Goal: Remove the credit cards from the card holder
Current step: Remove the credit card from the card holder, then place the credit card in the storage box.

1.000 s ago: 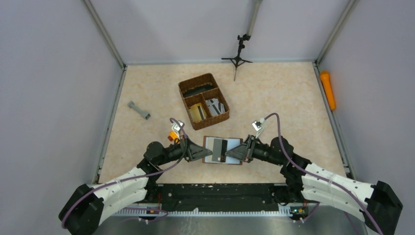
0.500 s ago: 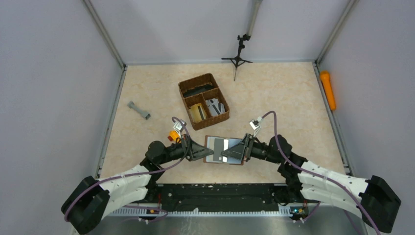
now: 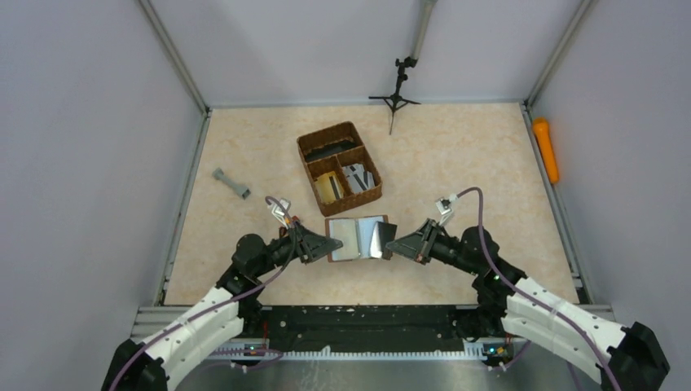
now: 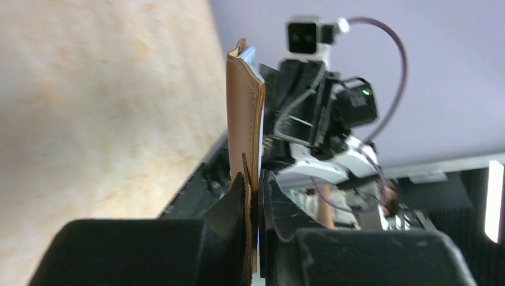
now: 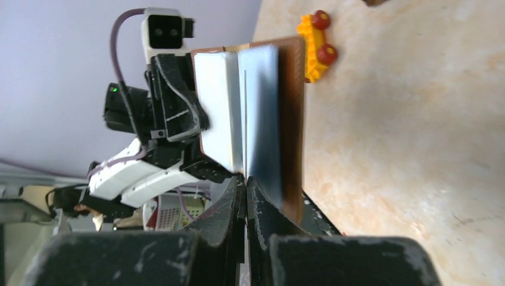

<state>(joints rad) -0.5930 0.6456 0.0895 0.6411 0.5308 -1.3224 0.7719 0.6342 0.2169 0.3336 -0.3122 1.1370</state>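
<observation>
card holder (image 3: 346, 238) now shifted toward 11 o'clock, open, just 6 o'clock of woven basket (image 3: 338, 167). left gripper (image 3: 324, 244) pinches its leather edge. right gripper (image 3: 390, 244) clamps silver credit card (image 3: 376, 239), drawn back toward 3 o'clock; extraction seems underway.

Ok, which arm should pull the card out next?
Right, probably. The right tool pinches the edge of a grey card; the left tool clamps the brown cover of the card holder, so it suits anchoring.
</observation>
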